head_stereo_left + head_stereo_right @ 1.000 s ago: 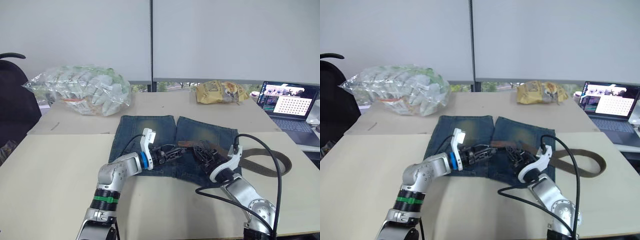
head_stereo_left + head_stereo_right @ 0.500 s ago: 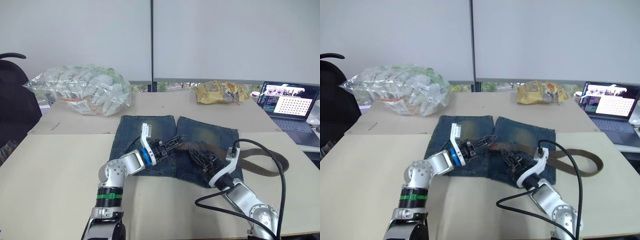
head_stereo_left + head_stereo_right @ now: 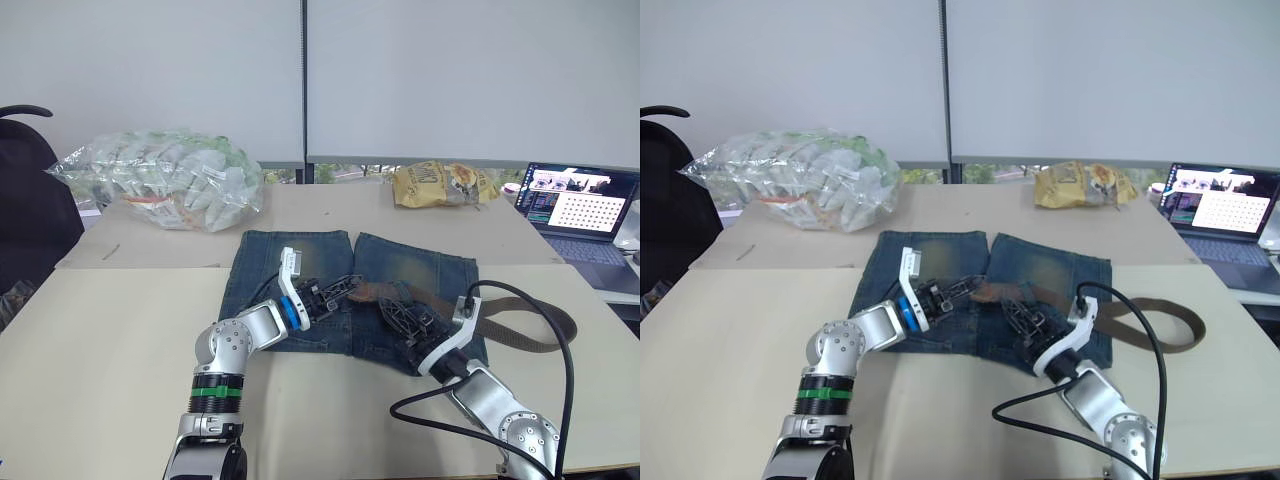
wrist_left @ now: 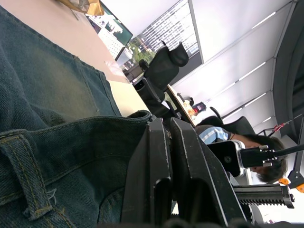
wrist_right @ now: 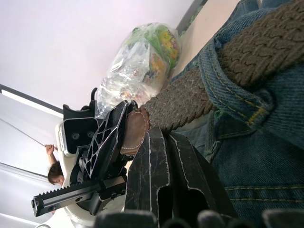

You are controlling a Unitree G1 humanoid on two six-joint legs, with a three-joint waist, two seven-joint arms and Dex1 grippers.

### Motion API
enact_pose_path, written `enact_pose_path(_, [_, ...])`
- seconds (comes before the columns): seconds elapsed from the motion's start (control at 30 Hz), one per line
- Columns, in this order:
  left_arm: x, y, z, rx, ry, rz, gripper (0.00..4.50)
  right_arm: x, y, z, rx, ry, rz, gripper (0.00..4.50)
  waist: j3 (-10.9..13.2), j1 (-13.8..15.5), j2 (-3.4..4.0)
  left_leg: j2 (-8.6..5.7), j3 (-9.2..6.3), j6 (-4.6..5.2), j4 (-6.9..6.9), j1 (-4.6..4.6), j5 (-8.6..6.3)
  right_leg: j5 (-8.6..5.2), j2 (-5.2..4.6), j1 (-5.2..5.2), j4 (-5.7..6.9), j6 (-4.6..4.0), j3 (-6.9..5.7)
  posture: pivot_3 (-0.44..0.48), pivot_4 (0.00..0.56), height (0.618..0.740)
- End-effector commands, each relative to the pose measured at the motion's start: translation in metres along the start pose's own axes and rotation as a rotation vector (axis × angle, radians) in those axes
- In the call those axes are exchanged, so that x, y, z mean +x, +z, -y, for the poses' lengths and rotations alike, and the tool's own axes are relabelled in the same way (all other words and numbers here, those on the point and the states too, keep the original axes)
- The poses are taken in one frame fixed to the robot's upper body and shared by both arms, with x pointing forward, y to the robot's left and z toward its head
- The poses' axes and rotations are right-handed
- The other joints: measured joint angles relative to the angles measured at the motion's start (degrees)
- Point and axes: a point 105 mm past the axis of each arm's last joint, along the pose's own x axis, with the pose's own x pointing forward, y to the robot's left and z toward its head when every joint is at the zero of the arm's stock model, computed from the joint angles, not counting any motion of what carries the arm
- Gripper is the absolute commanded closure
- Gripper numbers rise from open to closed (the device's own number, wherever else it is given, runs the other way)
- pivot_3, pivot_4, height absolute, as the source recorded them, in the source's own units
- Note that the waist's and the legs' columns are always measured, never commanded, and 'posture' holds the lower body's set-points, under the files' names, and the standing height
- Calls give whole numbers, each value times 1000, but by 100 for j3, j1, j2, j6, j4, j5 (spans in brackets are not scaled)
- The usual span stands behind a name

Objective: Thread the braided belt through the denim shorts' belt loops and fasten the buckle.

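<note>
Blue denim shorts [image 3: 300,262] lie flat on the beige surface [image 3: 100,340]. Left claw [image 3: 345,287] pinches the dark brown braided belt [image 5: 190,97] tip at the waistband; right claw [image 3: 395,317] is closed, empty, just beside it.

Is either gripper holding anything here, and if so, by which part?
The left gripper pinches the braided belt by its leather-tipped end, just past a belt loop. The right gripper is shut, apparently on nothing.
</note>
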Motion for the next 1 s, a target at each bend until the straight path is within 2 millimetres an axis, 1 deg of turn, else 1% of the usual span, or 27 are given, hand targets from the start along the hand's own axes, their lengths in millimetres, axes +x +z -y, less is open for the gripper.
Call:
enact_pose_path(0.03, [3,0,7,14,-27,-5,4500,3,4,-17,21,75,31,3232,0,3,0,0,0,0,0,0,0,0,0,0,0,0,0,0,150,740])
enact_pose_path(0.13, [3,0,7,14,-27,-6,4500,8,7,-13,44,48,59,2155,0,-1,0,0,0,0,0,0,0,0,0,0,0,0,0,0,150,740])
enact_pose_path(0.17, [3,0,7,15,-27,-6,4500,10,8,-10,62,34,77,1733,0,-1,0,0,0,0,0,0,0,0,0,0,0,0,0,0,150,740])
enact_pose_path(0.2, [3,1,7,16,-27,-6,4500,12,9,-9,80,29,94,1461,0,-2,0,0,0,0,0,0,0,0,0,0,0,0,0,0,150,740])
enact_pose_path(0.33, [3,2,7,20,-27,-4,4500,14,19,-6,151,23,180,1461,0,3,0,1,-1,0,-1,-1,0,0,0,-2,0,0,0,0,150,740])
enact_pose_path(0.43, [2,3,6,21,-22,-2,4500,12,22,-7,154,31,190,2384,0,6,0,-1,0,0,-2,-9,0,0,-2,-4,-7,0,0,0,150,740])
enact_pose_path(0.5, [1,3,5,23,-18,-1,4500,11,22,-7,150,34,187,3091,0,8,0,-2,0,0,-2,-21,0,1,-3,-15,-7,0,0,0,150,740])
enact_pose_path(0.63, [0,4,4,28,-11,1,4500,10,21,-8,147,38,182,4469,0,8,0,0,0,0,-2,-57,1,3,0,-70,15,-2,1,0,150,740])
enact_pose_path(0.77, [-2,5,2,66,-5,0,4500,13,19,-9,143,36,176,4469,0,6,0,1,-1,-1,-2,-59,1,2,2,-74,19,-3,1,0,150,740])
enact_pose_path(0.83, [-4,6,1,93,3,-5,3729,15,19,-7,128,15,178,4500,0,6,0,0,0,-2,-2,-58,2,2,2,-73,19,-3,3,0,150,740])
enact_pose_path(0.87, [-6,6,0,117,7,-15,3486,15,20,-4,112,-5,184,4500,0,5,0,0,0,-3,-2,-58,3,3,2,-73,19,-3,3,0,150,740])
enact_pose_path(0.97, [-16,6,-4,271,37,-74,2454,16,23,4,55,-68,194,4500,-1,-3,1,1,0,-4,-2,-56,3,3,3,-73,20,-4,2,0,150,740])
enact_pose_path(1.0, [-21,6,-6,334,51,-97,2179,17,23,7,29,-88,186,4500,-1,-4,1,1,0,-4,-2,-55,4,3,3,-73,21,-5,3,0,150,740])
